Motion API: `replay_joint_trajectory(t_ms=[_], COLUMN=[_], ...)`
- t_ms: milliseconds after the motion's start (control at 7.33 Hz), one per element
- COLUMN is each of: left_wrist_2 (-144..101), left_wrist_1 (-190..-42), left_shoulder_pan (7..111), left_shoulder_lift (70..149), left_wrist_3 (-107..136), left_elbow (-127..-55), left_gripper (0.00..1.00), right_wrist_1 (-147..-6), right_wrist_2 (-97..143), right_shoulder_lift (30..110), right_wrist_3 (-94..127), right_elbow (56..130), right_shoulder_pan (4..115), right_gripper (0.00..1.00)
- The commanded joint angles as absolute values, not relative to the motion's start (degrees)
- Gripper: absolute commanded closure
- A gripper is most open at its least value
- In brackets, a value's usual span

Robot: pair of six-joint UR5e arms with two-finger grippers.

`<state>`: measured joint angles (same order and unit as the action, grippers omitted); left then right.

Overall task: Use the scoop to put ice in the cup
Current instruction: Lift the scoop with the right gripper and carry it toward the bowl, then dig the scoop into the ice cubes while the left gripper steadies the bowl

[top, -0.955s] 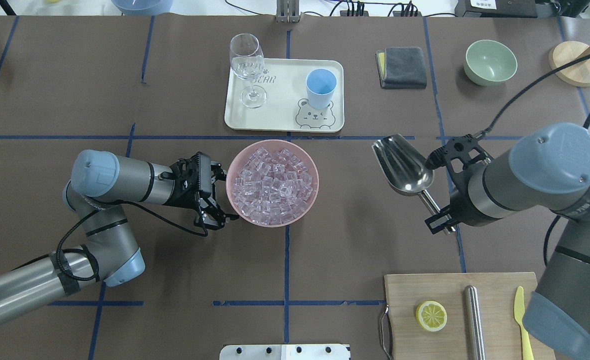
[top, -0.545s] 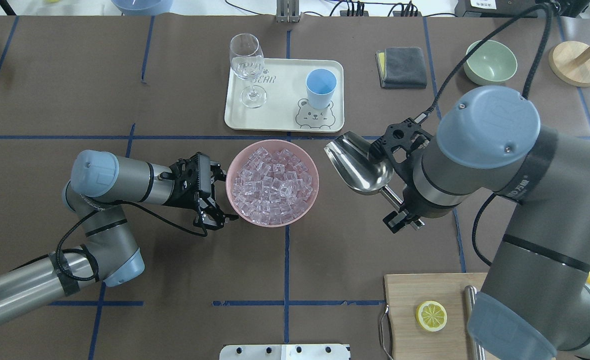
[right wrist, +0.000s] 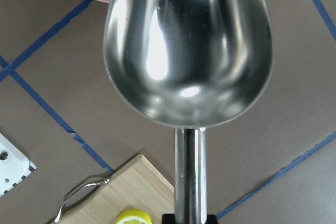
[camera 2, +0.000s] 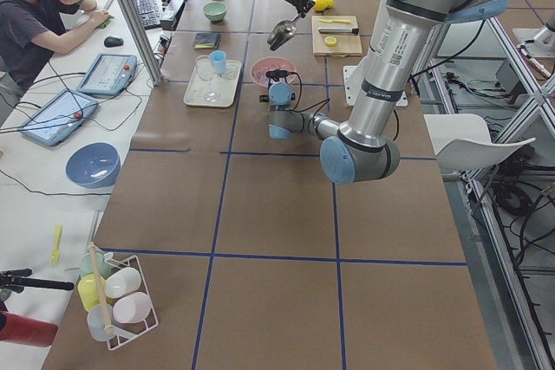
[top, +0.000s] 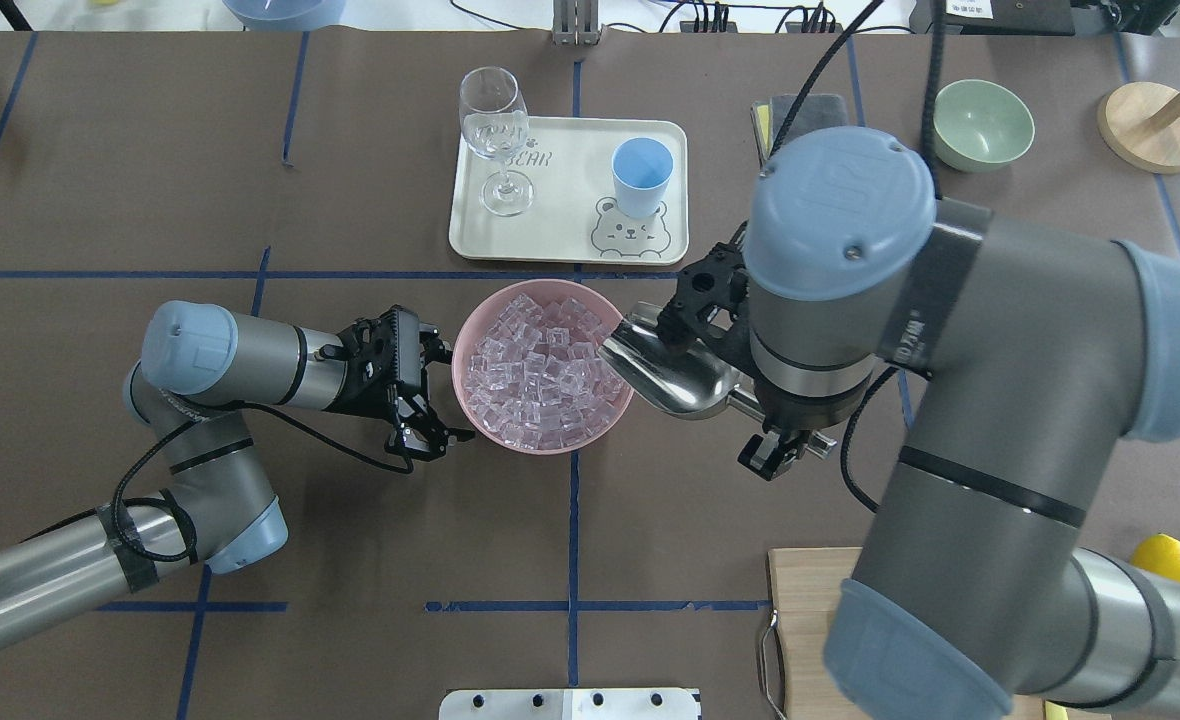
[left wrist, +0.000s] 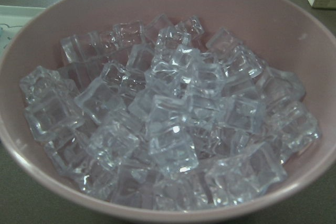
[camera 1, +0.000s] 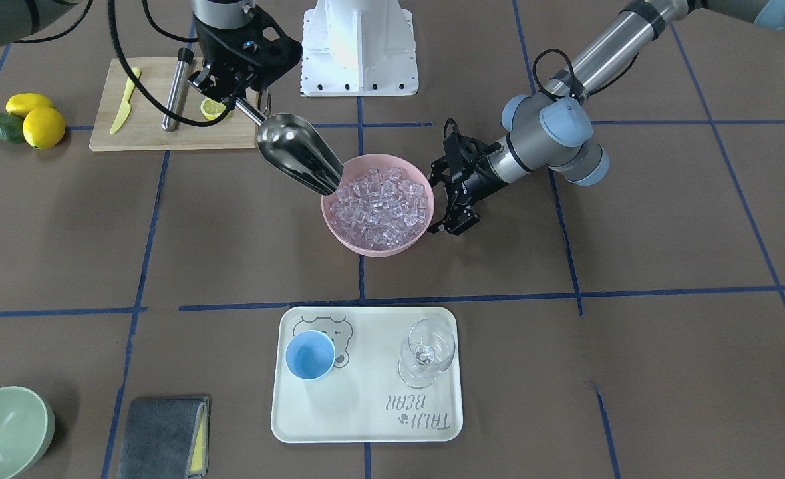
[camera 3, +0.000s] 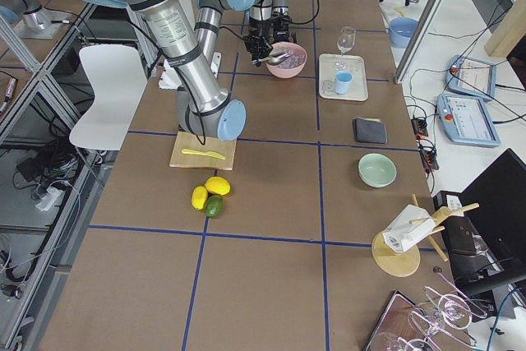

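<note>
The ice [top: 545, 365] is a heap of clear cubes filling a pink bowl [top: 470, 330] at the table's middle; it fills the left wrist view [left wrist: 168, 124]. My right gripper [top: 780, 435] is shut on the handle of the steel scoop [top: 665, 375]. The scoop is empty [right wrist: 189, 45] and tilts down, with its lip at the bowl's right rim [camera 1: 296, 156]. My left gripper [top: 445, 395] is open, with its fingers spread against the bowl's left side. The light-blue cup [top: 642, 175] stands upright and empty on the tray, behind the bowl.
A cream tray [top: 560, 215] holds the cup and a clear wine glass [top: 495, 130]. A green bowl [top: 982, 125] and a grey cloth [camera 1: 163, 436] lie at the far right. A cutting board [camera 1: 159, 130] with a steel cylinder [camera 1: 174, 86], a lemon half and a yellow knife lies near right.
My right arm has swung left with the scoop, from well right of the bowl to its right rim, and has tipped the scoop's mouth down. The left arm has not moved.
</note>
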<state>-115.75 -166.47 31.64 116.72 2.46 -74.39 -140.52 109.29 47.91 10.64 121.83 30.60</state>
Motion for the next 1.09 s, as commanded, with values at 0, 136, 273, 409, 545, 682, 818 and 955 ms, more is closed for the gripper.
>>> replay_joint_trajectory(t_ms=[0, 136, 273, 409, 545, 682, 818, 955], left_wrist_2=[-115.75, -115.75, -115.66, -115.66, -115.66, -115.75, -115.75, -115.75], left_wrist_1=[-166.46, -166.46, -166.46, -166.38, -166.46, -166.46, -166.46, -166.46], left_shoulder_pan=[31.64, 31.64, 31.64, 31.64, 31.64, 31.64, 31.64, 31.64], left_shoulder_lift=[116.72, 116.72, 116.81, 116.72, 116.81, 116.72, 116.72, 116.72], left_wrist_3=[2.46, 2.46, 2.55, 2.55, 2.55, 2.46, 2.55, 2.46], left_elbow=[-74.36, -74.36, -74.36, -74.36, -74.36, -74.36, -74.36, -74.36], left_gripper=[0.00, 0.00, 0.00, 0.00, 0.00, 0.00, 0.00, 0.00], right_wrist_1=[-149.48, -152.90, -155.02, -155.13, -155.30, -155.65, -155.74, -157.74], right_wrist_2=[109.42, 109.42, 109.42, 109.51, 109.51, 109.42, 109.42, 109.34], right_shoulder_lift=[38.79, 34.41, 30.45, 27.80, 25.34, 25.14, 25.14, 25.48], right_wrist_3=[6.62, 5.37, 4.93, 4.92, 4.92, 4.92, 4.92, 4.83], right_elbow=[112.20, 107.62, 102.79, 97.00, 91.90, 90.72, 90.62, 91.40], right_shoulder_pan=[30.59, 30.59, 30.59, 30.59, 30.50, 30.50, 30.32, 30.24], right_gripper=[1.00, 1.00, 1.00, 1.00, 1.00, 1.00, 1.00, 1.00])
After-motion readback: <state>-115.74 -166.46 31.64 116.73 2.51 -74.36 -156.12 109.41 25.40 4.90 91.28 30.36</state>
